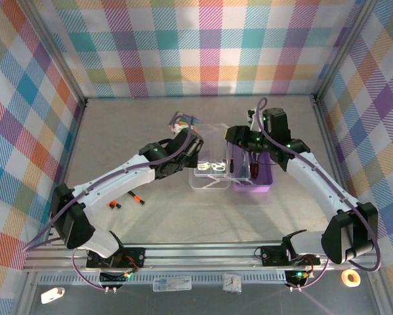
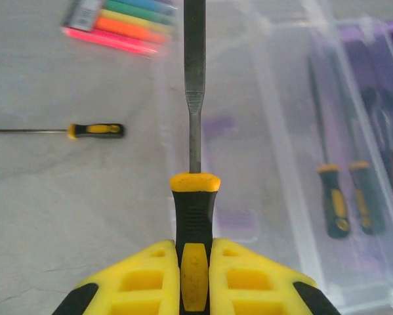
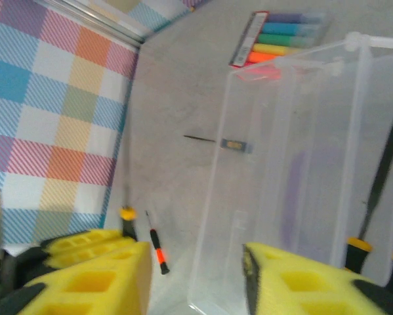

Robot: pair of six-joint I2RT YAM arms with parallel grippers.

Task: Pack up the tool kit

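my L end effector (image 2: pixel 193 279): clamped on screwdriver (image 2: pixel 194 200)
my R end effector (image 3: pixel 196 279): wide apart
tool kit base (image 1: pixel 265 186): purple, 2 more drivers (image 2: pixel 334 203) inside
lid (image 1: pixel 208 176): clear, open

- The left arm (image 1: pixel 117 182) leaves its base at the near left and reaches far and rightward, raised and bent, toward the middle of the scene.
- The left jaws are closed on the handle of a screwdriver (image 2: pixel 193 197), which sits clamped between the yellow pads (image 2: pixel 144 285). Its shaft points straight out ahead of the wrist.
- The right arm (image 1: pixel 317 176) rises from its base at the near right, elbow out to the right, with the forearm angled far and leftward.
- The right jaws point mostly sideways toward the middle and stand wide apart, with a broad gap between their pads (image 3: pixel 107 272).
- The two arm ends are near each other but apart.
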